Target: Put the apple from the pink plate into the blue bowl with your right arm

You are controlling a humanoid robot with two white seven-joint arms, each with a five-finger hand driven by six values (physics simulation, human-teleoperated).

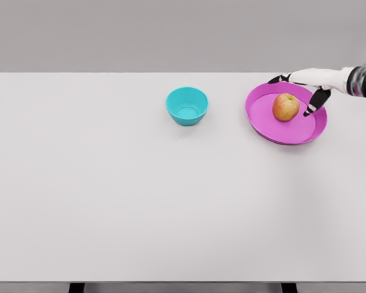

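Observation:
A red-yellow apple (285,107) lies inside the pink plate (280,133) at the right rear of the white table. My right hand (293,94) reaches in from the right edge and hovers over the plate, just right of and behind the apple. Its fingers (318,99) are spread, dark tips pointing down and left, and they hold nothing. The blue bowl (187,105) stands upright to the left of the plate, apart from it, with nothing showing inside. My left arm does not show.
The white table (140,201) fills most of the view, its front edge near the bottom of the picture. A plain grey wall rises behind the far edge.

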